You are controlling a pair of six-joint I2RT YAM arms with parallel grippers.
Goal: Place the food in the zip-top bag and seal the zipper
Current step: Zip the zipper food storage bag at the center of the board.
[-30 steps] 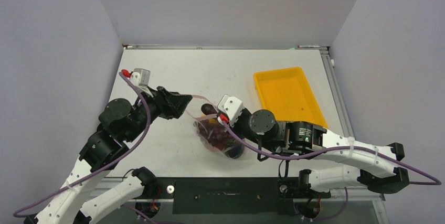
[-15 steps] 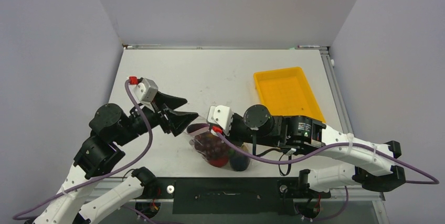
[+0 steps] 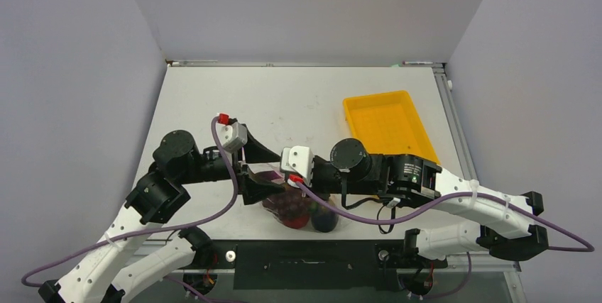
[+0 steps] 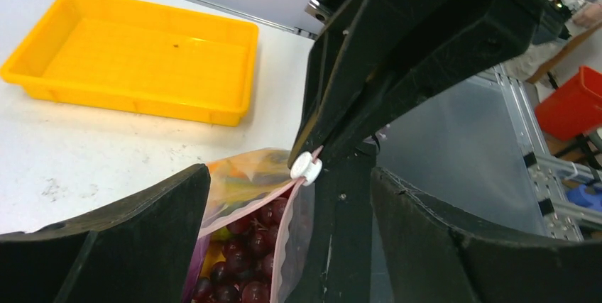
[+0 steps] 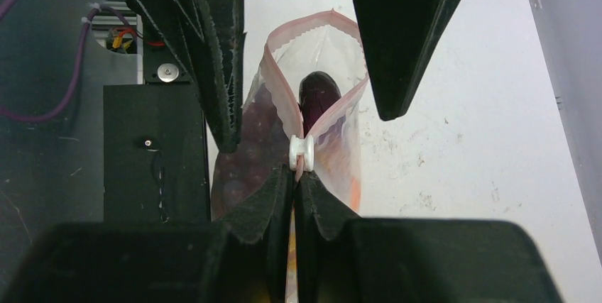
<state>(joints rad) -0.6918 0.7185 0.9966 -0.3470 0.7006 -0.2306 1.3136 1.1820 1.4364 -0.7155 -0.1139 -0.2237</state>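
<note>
While left end effector (image 3: 277, 170) gapes, right end effector (image 5: 293, 177) pinching zipper (image 5: 279, 96), grey walls (image 3: 298, 12) flank white table (image 3: 284, 97).

One zip-top bag (image 3: 302, 212), one yellow tray (image 3: 387, 130)

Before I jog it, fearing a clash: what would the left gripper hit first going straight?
Likely the zip-top bag, its open mouth between the left gripper jaws; then the white slider at the shut right gripper. Depth unclear.

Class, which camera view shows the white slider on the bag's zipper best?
Right wrist view: the slider sits centred at the tips of the right fingers pinching the zipper. Left wrist view shows it side-on. In the top view it cannot be made out.
</note>
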